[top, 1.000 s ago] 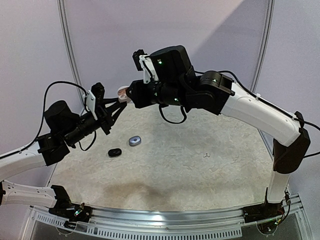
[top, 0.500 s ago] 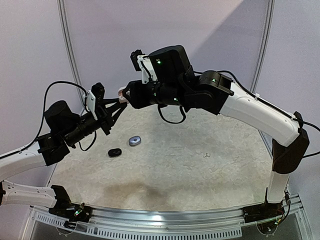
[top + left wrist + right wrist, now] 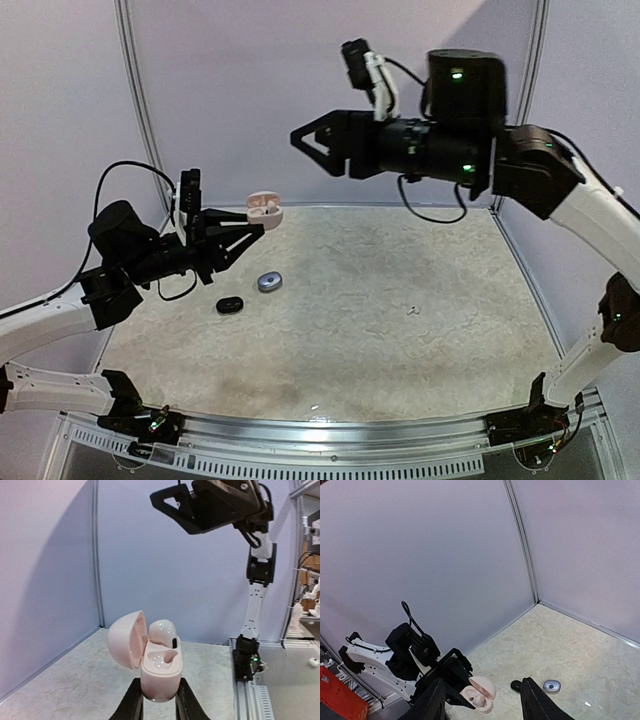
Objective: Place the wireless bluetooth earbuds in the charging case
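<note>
The left fingers [image 3: 134, 704] pinch the open pink charging case [image 3: 160, 675], a white earbud [image 3: 162, 631] sitting in it; the right fingers [image 3: 433, 701], spread and empty, hang high above them.

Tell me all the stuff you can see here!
pink case: one, pale pink, lid open, held up off the table
white earbud: one, white, sitting in the pink case
black case: one, black, on the table
grey case: one, silvery grey, beside the black case
white speck: one, white, on the table, too small to tell
table: one, speckled beige
left end effector: one, black, gripping the pink case
right end effector: one, black, open, raised high
</note>
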Tool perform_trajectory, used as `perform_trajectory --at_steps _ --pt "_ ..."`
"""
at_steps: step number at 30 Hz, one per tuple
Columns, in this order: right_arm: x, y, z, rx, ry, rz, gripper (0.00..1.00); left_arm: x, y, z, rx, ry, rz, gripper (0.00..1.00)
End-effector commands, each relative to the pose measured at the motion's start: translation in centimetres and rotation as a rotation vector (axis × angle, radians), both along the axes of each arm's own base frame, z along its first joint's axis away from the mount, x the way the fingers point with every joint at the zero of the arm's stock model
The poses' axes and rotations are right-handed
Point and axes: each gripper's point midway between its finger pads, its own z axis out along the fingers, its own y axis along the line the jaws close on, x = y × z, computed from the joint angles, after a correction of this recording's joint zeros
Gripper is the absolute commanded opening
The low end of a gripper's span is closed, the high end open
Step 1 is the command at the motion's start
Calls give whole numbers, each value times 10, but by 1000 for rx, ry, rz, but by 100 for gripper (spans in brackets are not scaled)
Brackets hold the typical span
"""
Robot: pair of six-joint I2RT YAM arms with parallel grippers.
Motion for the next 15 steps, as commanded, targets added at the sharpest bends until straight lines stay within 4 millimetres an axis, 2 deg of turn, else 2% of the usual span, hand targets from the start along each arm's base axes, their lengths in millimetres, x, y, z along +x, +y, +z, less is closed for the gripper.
perform_trajectory --at_steps 1,2,5,9,11,13,15 --pt "1 -32 9 70 2 -20 52 -37 -12 11 -25 -29 -267 0" --pt "8 -44 3 64 18 -57 52 -49 -14 11 -16 -52 -342 0" --pt "37 -77 -33 18 114 -213 51 -64 -17 5 11 -94 -450 0" --pt "78 -136 -104 -111 290 -519 51 -76 -21 -8 39 -148 -530 0" --pt "90 -157 -140 -185 372 -608 52 -80 -23 -15 52 -173 -555 0" --pt "100 -168 -172 -239 440 -648 52 -81 -25 -22 60 -186 -569 0" --pt "106 -172 -191 -270 483 -665 52 -80 -26 -26 64 -188 -568 0"
